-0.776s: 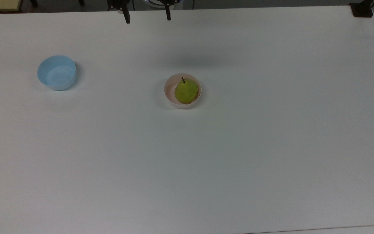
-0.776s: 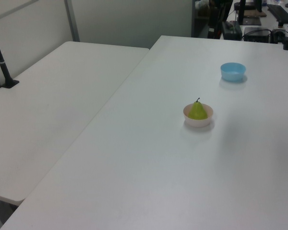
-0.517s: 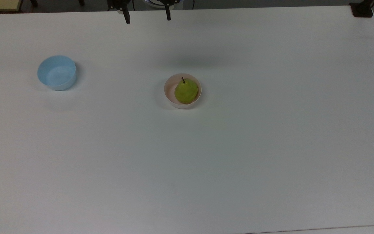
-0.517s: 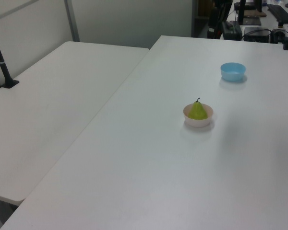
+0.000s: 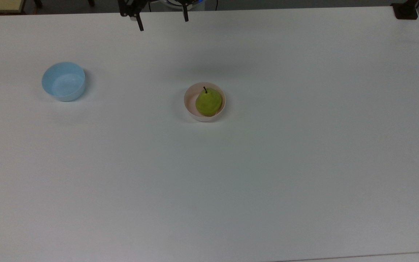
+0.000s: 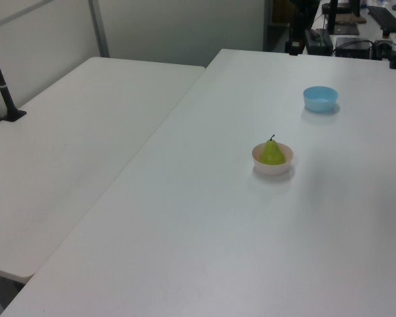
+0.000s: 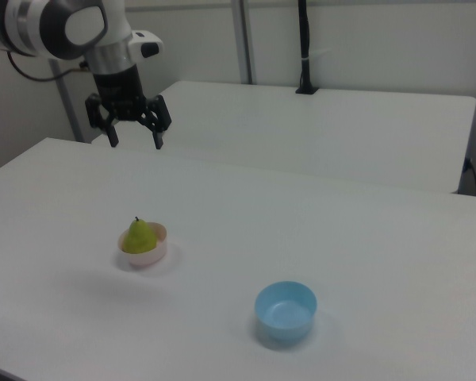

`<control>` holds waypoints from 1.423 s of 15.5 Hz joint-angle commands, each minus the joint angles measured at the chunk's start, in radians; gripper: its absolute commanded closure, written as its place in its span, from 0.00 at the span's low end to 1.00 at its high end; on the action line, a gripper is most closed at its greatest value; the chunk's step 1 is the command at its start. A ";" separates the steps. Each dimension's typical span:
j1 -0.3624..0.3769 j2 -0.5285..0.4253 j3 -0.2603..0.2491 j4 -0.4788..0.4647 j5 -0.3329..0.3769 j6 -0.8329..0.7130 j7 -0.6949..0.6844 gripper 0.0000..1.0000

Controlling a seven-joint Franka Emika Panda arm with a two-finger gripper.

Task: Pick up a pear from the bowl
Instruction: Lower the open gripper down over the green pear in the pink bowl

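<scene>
Pear: we see the small rounded yellow-green pear (image 5: 208,102) with its short dark stem pointing up, sitting inside the bowl; nothing grips it.
Bowl: we find the small round pale pink plastic bowl (image 5: 191,107) with a whitish outer wall standing upright on the white table (image 5: 231,174), near the table's middle and closer to the far edge in the top view.
Pear fit: we note the pear fills most of the bowl and rises above its rim (image 7: 141,236).
Gripper: we see the black two-finger gripper (image 7: 135,143) released, fingers spread wide apart, held in the air above the table's edge at the top view's top, well apart from the bowl (image 5: 161,22).
Arm: we see the white and black robot arm (image 7: 71,28) reaching in from the right view's upper left.
Second bowl: a light blue round plastic bowl (image 5: 63,80) stands upright, well apart from the pink bowl, toward the top view's left edge.
</scene>
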 commanded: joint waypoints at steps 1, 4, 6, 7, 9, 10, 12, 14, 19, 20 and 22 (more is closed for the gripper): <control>0.010 -0.006 0.000 -0.051 -0.057 -0.010 -0.228 0.00; 0.012 0.040 0.007 -0.053 -0.063 -0.002 -0.183 0.00; 0.048 0.087 0.008 -0.062 -0.068 0.028 -0.048 0.00; 0.073 0.103 0.008 -0.083 -0.077 0.061 0.015 0.00; 0.113 0.132 0.011 -0.126 -0.129 0.102 0.144 0.00; 0.122 0.150 0.017 -0.134 -0.144 0.122 0.195 0.00; 0.127 0.193 0.031 -0.154 -0.145 0.170 0.244 0.00; 0.128 0.224 0.040 -0.186 -0.146 0.229 0.278 0.00; 0.128 0.282 0.040 -0.212 -0.146 0.325 0.289 0.00; 0.132 0.285 0.043 -0.214 -0.146 0.325 0.292 0.00; 0.145 0.305 0.045 -0.215 -0.146 0.328 0.295 0.00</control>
